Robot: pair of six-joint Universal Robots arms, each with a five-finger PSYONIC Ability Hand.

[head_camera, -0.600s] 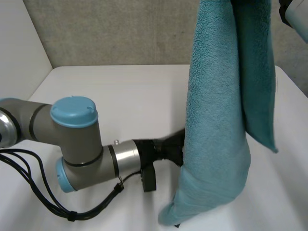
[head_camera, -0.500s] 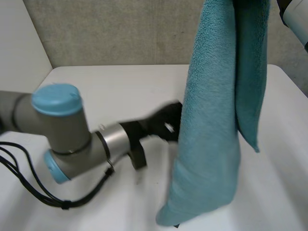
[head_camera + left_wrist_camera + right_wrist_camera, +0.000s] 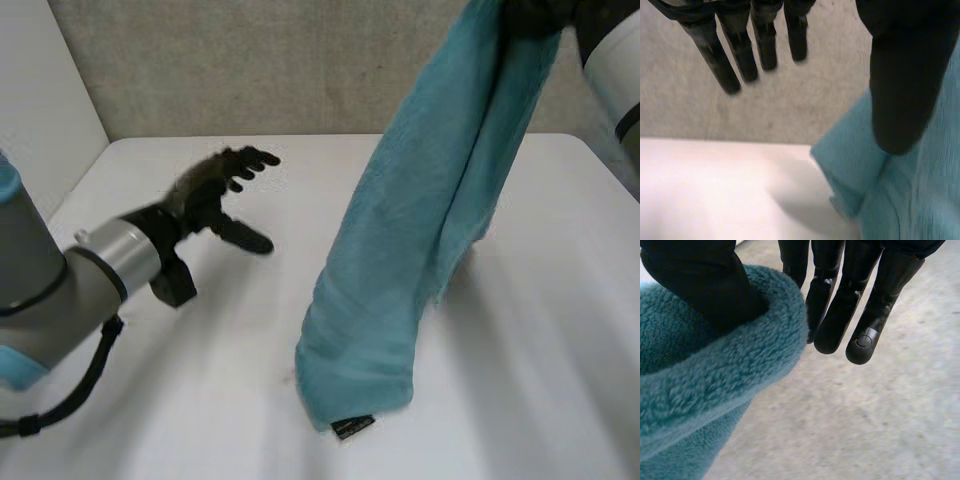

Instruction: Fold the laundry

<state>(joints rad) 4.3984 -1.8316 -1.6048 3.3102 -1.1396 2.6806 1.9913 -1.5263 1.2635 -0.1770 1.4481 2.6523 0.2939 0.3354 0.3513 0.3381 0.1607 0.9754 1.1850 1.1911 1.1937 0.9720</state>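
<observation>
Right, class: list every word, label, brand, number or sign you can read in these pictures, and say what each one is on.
Small dark tag at the low end of the teal towel: any print on it is too small to read.
No other words, numbers, brands or signs can be read anywhere.
</observation>
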